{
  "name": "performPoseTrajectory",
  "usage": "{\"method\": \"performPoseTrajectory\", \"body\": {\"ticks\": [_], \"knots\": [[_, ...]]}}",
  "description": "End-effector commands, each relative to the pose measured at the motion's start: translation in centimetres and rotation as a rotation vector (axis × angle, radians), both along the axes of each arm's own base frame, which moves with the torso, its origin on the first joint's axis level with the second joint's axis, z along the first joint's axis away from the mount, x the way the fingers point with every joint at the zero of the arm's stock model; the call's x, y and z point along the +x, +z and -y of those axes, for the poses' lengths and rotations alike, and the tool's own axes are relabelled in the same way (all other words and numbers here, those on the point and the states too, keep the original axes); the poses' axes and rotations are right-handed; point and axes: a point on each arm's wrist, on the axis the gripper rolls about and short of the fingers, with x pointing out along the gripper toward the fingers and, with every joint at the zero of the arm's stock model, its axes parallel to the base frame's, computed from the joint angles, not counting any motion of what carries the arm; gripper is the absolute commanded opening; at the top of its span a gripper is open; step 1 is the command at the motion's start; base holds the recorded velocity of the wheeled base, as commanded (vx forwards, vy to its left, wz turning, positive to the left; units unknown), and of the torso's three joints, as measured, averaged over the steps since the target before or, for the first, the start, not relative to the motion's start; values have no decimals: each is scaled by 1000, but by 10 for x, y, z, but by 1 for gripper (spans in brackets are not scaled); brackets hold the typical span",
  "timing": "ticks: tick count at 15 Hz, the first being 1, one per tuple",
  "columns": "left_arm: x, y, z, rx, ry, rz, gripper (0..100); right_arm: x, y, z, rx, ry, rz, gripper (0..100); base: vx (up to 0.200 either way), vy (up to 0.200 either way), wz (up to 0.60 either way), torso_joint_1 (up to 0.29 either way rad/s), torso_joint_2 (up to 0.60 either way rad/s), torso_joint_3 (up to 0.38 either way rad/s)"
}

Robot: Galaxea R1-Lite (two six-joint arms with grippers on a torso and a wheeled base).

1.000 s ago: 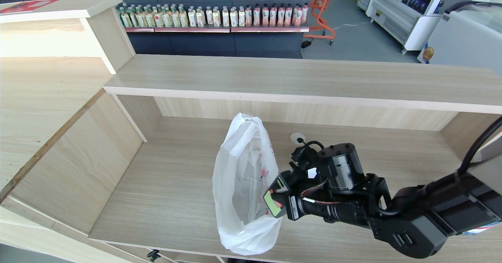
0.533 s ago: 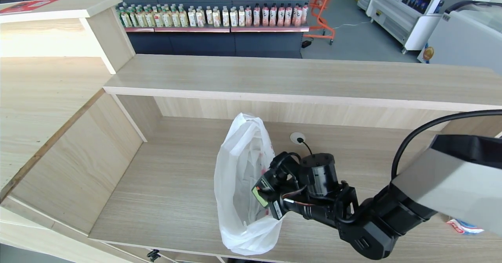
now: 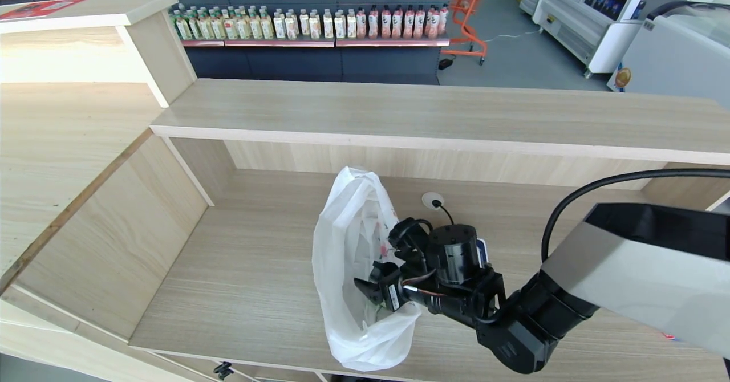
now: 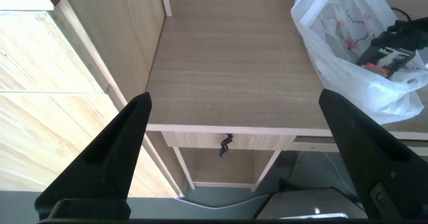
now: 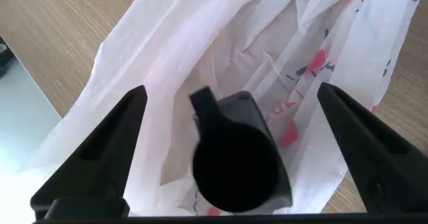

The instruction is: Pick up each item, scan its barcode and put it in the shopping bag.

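- One broad counter shelf (image 3: pixel 256 268) carries the shopping bag (image 3: pixel 342 239), which stands loose with nothing holding it, so any tug could tip it.
- Right gripper (image 5: pixel 232 89), fingers spread, sits at the bag's mouth; withdrawing, it may snag the thin rim.
- Left gripper (image 4: pixel 235 97), also spread, hangs well apart from the bag, too far to steady it.
- Dark item (image 5: pixel 237 157), blurred, lies inside the bag.
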Motion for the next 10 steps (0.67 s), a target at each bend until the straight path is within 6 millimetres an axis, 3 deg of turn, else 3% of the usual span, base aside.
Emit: {"method": "performPoseTrajectory", "body": {"ticks": [1,4,5,8,10], "knots": [[0,0,0,0,0,1,100,0,34,12,121,-52,-10,100,0,0,0,0,0,0],[0,0,0,0,0,1,100,-17,83,58,198,-139,-144,100,0,0,0,0,0,0],[0,0,0,0,0,1,100,-30,112,82,202,-135,-174,100,0,0,0,0,0,0],[0,0,0,0,0,1,100,-65,175,130,251,-175,-121,100,0,0,0,0,0,0],[0,0,0,0,0,1,100,-85,199,157,261,-235,-89,100,0,0,0,0,0,0]]}}
